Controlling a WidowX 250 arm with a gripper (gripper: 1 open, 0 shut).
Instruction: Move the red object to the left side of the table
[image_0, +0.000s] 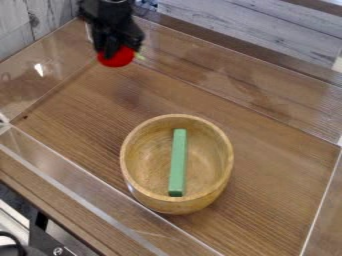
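Observation:
The red object (118, 57), a small round red toy, hangs above the far left part of the wood-grain table (267, 120). My black gripper (115, 48) comes down from the top of the view and is shut on it, its fingers covering the toy's upper half. The toy's shadow falls on the wood a little below and to the right of it.
A wooden bowl (177, 163) holding a green stick (177, 160) stands near the front middle. Clear acrylic walls (40, 75) border the table on all sides. Bare wood lies between the bowl and the left wall.

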